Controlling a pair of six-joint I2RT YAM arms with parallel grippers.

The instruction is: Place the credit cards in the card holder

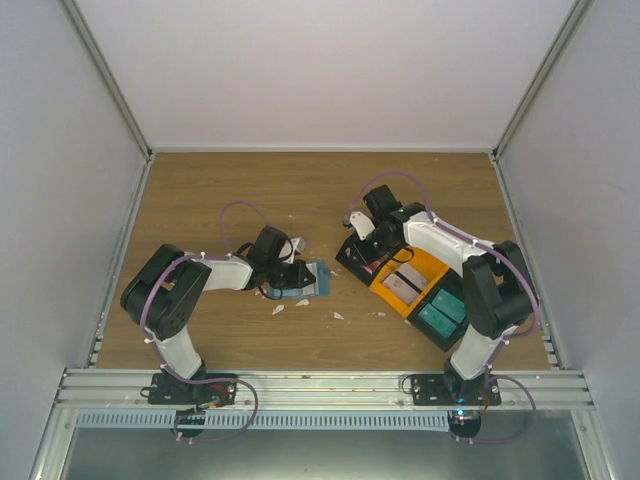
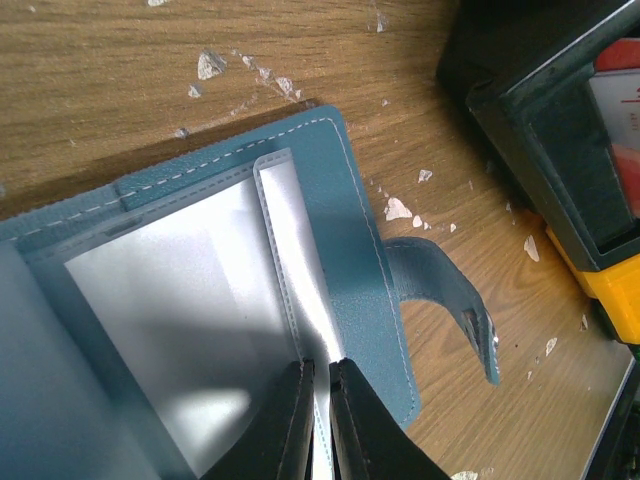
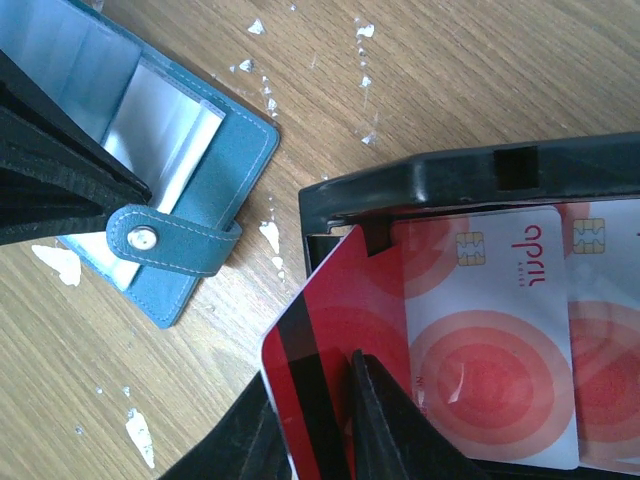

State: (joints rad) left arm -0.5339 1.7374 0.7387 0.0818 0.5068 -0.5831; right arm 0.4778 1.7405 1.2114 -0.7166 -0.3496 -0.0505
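Two-arm cell seen from above and from both wrists. The card holder [image 2: 345, 225], a dull-blue wallet, is lying opened flat on the wooden table [image 1: 200, 195] left of centre, its snap strap [image 2: 445, 295] trailing off the right-hand edge toward the bins. The left gripper [image 2: 321, 372] is reaching over the open wallet, and its fingers are pinching, almost pressed together, the free edge of one clear pocket [image 2: 293, 265], so that this leaf is standing up from the pages beneath. The right gripper [image 3: 315, 388] is working at the black bin [image 3: 450, 175], which is sitting just right of the wallet with bare table between them. Its fingers are closing on a red-backed card [image 3: 340, 290] from both faces (a black stripe is running along the side turned to the camera), and the card is tilting up with one corner leaning over the bin's near wall. The remaining credit cards [image 3: 490, 350], white with red rings and a gold chip, are lying flat and overlapping inside the same bin. An orange bin [image 1: 384, 290] is adjoining the black one on its near side. White scraps [image 2: 398, 208] are lying scattered over the wood around the wallet.
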